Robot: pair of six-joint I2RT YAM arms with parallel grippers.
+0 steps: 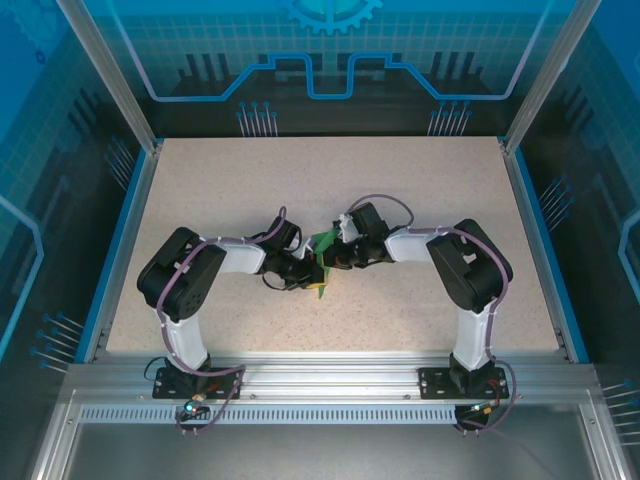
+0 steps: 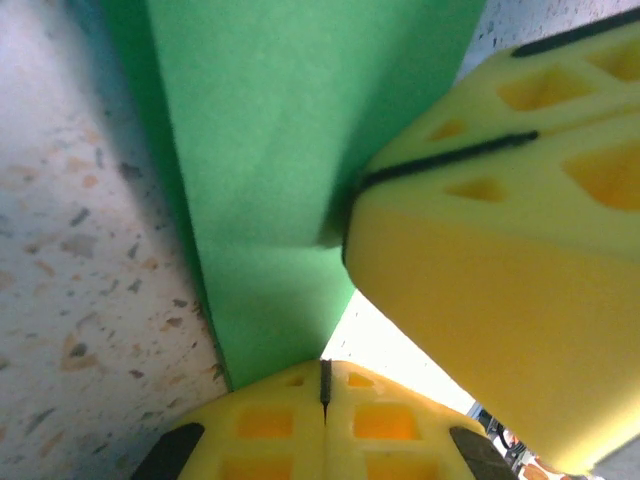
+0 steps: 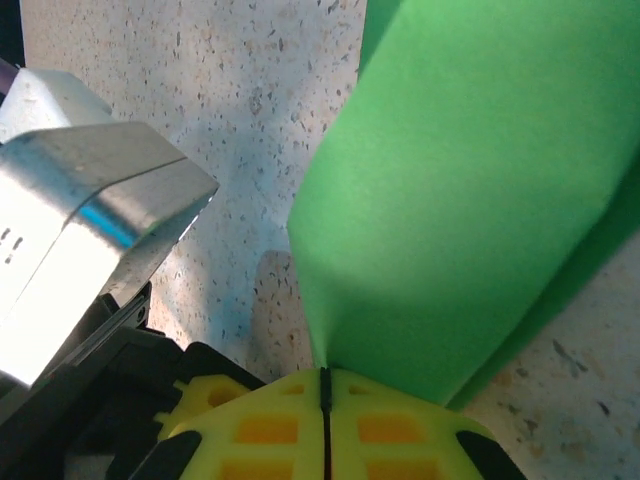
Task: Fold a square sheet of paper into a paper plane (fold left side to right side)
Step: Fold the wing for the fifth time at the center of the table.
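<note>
paper: mid-desk, raised between the arms, partly folded | left hand: clamped on paper's edge | right hand: clamped on it too (a thin bite) | risk: hands pulling apart tear it; slip from either pinch skews the crease

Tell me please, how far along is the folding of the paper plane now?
Done: the green sheet already shows a crease and overlapping layers. In hand: the left gripper and the right gripper are both shut on it, pinching its edges. Left: no slim pointed dart shape shows yet, so more folds seem needed.
</note>
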